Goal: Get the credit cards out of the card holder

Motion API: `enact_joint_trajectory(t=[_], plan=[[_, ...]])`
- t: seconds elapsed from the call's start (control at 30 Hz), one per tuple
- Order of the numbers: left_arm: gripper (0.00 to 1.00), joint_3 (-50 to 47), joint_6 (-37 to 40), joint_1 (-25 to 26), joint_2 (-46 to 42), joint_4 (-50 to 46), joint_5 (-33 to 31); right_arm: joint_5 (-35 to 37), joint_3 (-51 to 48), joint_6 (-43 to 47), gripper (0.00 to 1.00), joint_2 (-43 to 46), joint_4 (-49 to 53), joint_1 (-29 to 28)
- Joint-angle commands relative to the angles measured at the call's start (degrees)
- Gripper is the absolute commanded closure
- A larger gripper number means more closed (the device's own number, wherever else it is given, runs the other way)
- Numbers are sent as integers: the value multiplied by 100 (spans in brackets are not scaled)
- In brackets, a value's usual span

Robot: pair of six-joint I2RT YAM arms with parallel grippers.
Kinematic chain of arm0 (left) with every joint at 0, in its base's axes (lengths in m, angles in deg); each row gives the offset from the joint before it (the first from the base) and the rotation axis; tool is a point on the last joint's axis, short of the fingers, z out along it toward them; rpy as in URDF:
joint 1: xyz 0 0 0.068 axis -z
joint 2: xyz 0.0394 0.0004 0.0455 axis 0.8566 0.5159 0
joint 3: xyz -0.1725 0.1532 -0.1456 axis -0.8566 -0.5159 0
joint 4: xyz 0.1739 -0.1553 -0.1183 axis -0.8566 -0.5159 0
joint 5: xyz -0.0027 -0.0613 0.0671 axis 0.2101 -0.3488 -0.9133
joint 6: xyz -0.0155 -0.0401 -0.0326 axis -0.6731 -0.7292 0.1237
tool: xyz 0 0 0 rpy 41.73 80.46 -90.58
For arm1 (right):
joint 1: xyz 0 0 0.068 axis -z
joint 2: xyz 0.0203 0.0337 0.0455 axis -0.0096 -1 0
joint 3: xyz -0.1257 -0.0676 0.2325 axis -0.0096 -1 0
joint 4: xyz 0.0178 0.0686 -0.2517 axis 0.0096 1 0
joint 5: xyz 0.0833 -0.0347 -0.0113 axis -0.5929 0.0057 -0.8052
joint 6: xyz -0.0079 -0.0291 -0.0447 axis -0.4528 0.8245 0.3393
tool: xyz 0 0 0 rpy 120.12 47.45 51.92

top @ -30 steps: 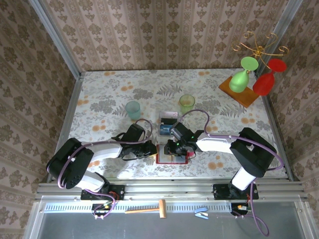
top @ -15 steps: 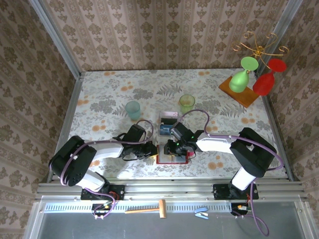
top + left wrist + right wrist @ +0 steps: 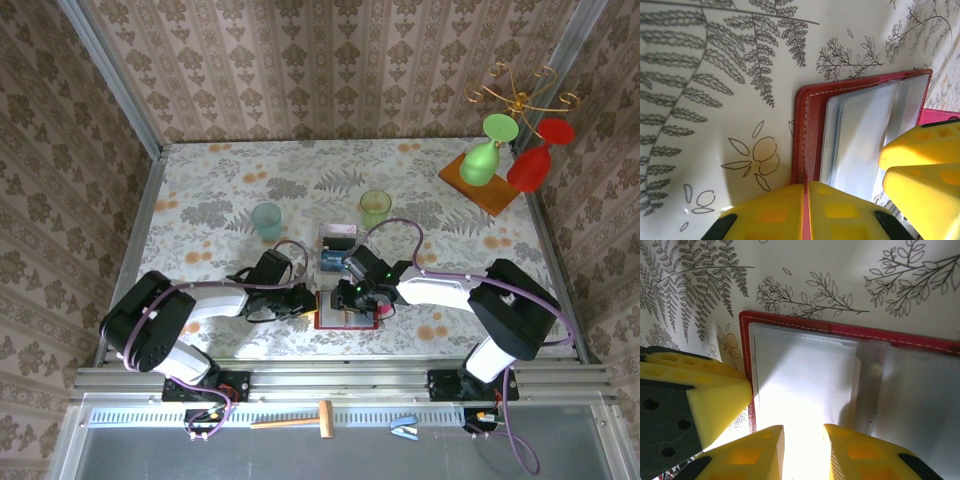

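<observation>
Since half a second ago little has changed: the card holder (image 3: 345, 321) lies in the same place, open and flat on the table (image 3: 200, 190) close to its near edge, and your right arm has drifted slightly rightward. Your left gripper (image 3: 806, 200) is pressed together on the holder's red border. Your right gripper (image 3: 803, 452) hovers over a grey pocket panel (image 3: 805, 375) with a narrow gap between its fingers; you cannot tell whether it pinches anything. The cloth is bare to either side of the holder. A blue card (image 3: 329, 262) lies just beyond it, partly behind your right gripper. The teal cup (image 3: 267, 220) and green cup (image 3: 375, 207) stand farther back. Glare hides whether the pockets hold a card
</observation>
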Motion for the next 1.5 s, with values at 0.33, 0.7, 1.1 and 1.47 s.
enact_joint_trajectory(t=[0.33, 0.7, 1.1, 1.47], plan=[[87, 16, 122, -37, -32, -441, -89, 187, -194, -6, 73, 233, 232, 85], [86, 275, 123, 18, -503, -829, -52, 42, -197, -103, 74, 377, 5, 85], [88, 240, 107, 194, -139, -640, -56, -294, -116, -142, 74, -13, -312, 84], [89, 205, 350, 125, 111, -819, -170, -125, -37, -15, 73, -150, 3, 92]])
